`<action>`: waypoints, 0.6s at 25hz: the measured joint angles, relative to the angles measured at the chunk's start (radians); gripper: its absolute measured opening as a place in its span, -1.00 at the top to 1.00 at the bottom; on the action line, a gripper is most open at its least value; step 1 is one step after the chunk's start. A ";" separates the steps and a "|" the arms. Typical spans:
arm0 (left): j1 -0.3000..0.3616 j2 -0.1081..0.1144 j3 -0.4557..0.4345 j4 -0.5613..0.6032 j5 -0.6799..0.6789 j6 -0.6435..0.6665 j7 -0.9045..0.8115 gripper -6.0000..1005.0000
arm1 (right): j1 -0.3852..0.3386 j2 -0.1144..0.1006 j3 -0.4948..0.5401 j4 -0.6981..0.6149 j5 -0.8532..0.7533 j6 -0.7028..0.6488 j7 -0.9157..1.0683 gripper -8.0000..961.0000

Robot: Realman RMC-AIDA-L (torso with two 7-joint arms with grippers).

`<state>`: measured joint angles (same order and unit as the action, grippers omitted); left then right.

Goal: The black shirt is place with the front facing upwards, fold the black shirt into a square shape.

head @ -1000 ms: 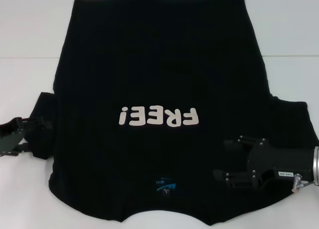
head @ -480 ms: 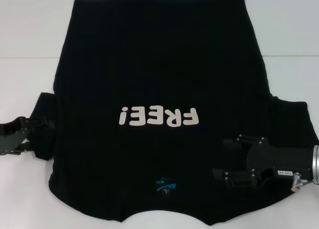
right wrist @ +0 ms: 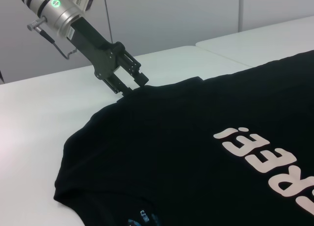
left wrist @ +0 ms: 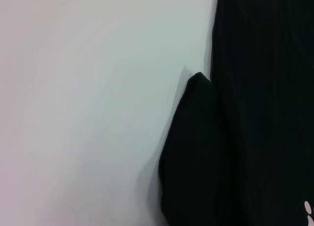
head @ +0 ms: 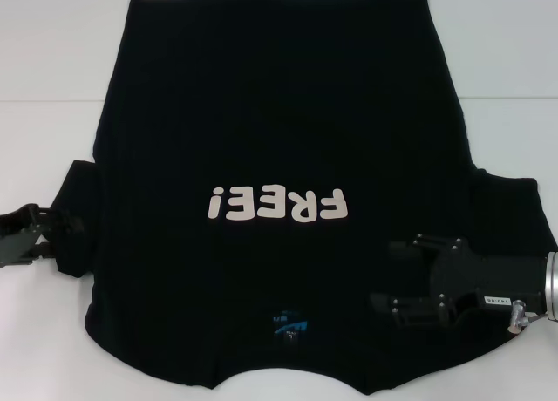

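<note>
Black cloth fills most of the head view: we see the black shirt (head: 279, 200) spread flat on the white table (head: 52, 52), front up, its white "FREE!" lettering (head: 279, 204) reading upside down to us and the small blue neck label (head: 288, 324) close to the near edge. The left gripper (head: 63, 228) sits at the outer edge of the shirt's left sleeve, fingers touching the cloth; we cannot tell here whether they pinch it. The right gripper (head: 388, 275) lies over the shirt's right side, its two fingers spread apart with shirt fabric under and between them, the lettering just beyond its tips.

In the left wrist view we see the sleeve and part of the body of the black shirt (left wrist: 196, 152) against the table (left wrist: 73, 113); no fingers show.

In the right wrist view we see the left gripper (right wrist: 132, 86) across the shirt, its fingertips meeting the sleeve edge, jaws nearly wide open at the cloth, though we cannot tell whether they grip it. The black shirt (right wrist: 196, 152) spreads from there toward the camera.
</note>
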<state>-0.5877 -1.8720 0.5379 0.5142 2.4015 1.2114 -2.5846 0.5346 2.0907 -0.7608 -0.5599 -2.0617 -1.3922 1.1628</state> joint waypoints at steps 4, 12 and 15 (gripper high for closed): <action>0.000 -0.002 0.006 0.000 0.001 0.000 0.003 -0.31 | 0.001 0.000 0.000 0.000 0.000 0.000 0.000 -0.90; -0.008 -0.004 0.042 0.006 0.004 -0.007 0.008 0.18 | 0.003 0.000 0.000 0.000 0.000 0.001 0.000 -0.90; -0.011 -0.005 0.051 0.009 0.005 -0.007 0.010 0.20 | 0.004 0.000 0.000 0.000 0.000 0.001 0.000 -0.90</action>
<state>-0.5985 -1.8773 0.5885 0.5232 2.4068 1.2040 -2.5746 0.5383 2.0907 -0.7608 -0.5599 -2.0616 -1.3912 1.1627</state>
